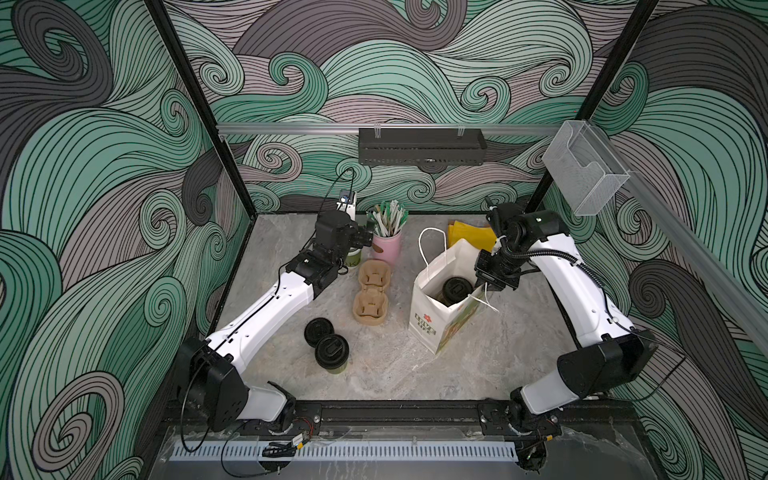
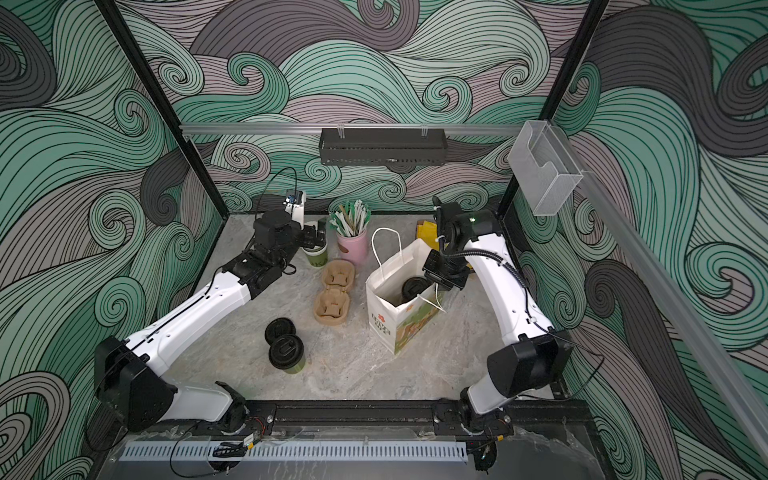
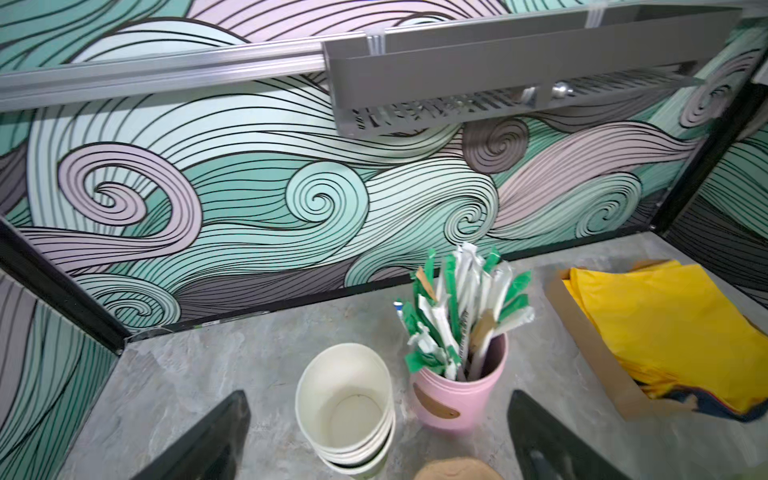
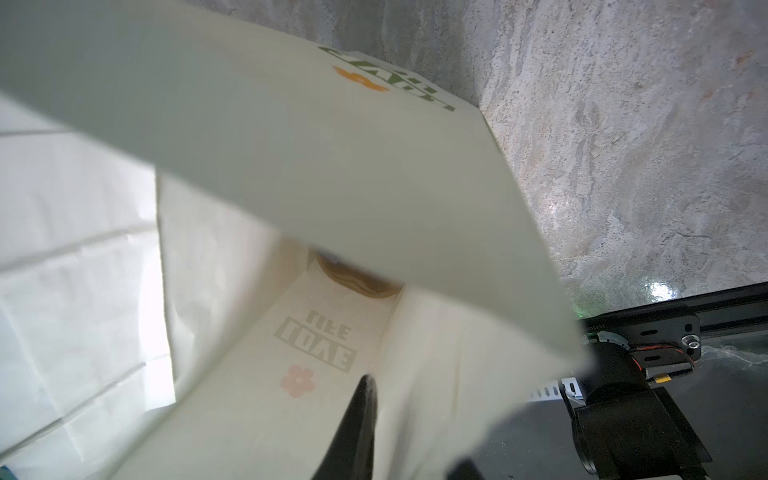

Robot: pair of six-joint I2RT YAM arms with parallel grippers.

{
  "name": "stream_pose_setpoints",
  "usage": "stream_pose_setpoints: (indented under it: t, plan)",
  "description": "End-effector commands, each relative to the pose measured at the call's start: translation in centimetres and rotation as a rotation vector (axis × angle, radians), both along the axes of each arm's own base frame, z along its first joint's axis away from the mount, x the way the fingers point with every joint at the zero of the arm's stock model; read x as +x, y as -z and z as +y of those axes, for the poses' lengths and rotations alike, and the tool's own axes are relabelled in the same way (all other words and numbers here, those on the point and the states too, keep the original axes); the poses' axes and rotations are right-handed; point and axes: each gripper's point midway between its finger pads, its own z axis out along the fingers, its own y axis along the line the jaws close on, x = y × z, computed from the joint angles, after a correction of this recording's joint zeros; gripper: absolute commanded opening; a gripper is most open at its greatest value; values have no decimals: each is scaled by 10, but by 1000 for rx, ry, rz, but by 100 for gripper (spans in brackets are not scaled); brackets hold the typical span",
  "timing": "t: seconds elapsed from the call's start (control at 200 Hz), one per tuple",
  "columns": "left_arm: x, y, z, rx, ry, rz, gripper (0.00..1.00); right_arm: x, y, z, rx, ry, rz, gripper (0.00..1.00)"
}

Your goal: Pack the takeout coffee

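A lidded cup [image 1: 457,288] sits in the white paper bag [image 1: 432,320]. A second cup [image 1: 331,353], olive green, stands on the marbled desk [image 1: 395,365] beside a black lid [image 1: 318,331]. The left gripper [image 3: 376,401] has its jaws wide apart over stacked open cups [image 3: 345,407], next to the pink straw cup [image 3: 457,395]. The right gripper [image 1: 483,286] has its jaws astride the bag's wall; I cannot tell whether they are clamped.

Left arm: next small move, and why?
Probably swing the left gripper from the unlidded cup stack to the lidded cup on the table: its fingers are open and empty, another lidded cup sits in the bag, and the right gripper is at the rim.
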Motion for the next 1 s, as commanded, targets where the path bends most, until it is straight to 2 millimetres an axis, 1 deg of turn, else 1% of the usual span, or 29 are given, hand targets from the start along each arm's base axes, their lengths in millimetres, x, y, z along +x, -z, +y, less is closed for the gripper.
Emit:
stream_pose_setpoints:
  t: [0.0,0.05,0.145,0.235,0.47,0.61,0.715,0.75,0.82,0.886,0.996]
  plan:
    - [7,-15,5,-4,-37,-57,99,-6,-7,-12,-27,-20,2,17]
    - [9,-15,5,-6,-40,-57,99,-5,-9,-14,-28,-19,4,13]
    - [10,-14,3,-3,-33,-51,99,-1,-14,-14,-25,-30,-16,11]
    - [9,-10,3,1,-29,-43,98,-2,-14,-16,-39,-58,-9,10]
    - [0,-7,-2,33,36,-35,98,-3,-13,-27,-100,-114,10,9]
    - [-11,-6,-1,37,62,-33,99,0,-10,-38,-144,-114,11,11]
    - [-21,-9,1,28,79,-42,99,5,-12,-44,-168,-119,-1,17]
    - [-25,-10,2,21,84,-43,99,5,-12,-44,-167,-123,-7,20]
    - [-35,-12,6,-7,87,-39,98,6,-16,-44,-162,-133,-22,33]
    - [-46,-14,10,-42,87,-17,99,5,-24,-43,-150,-140,-54,50]
    - [-65,-14,22,-108,51,94,99,1,-42,-45,-145,-148,-125,68]
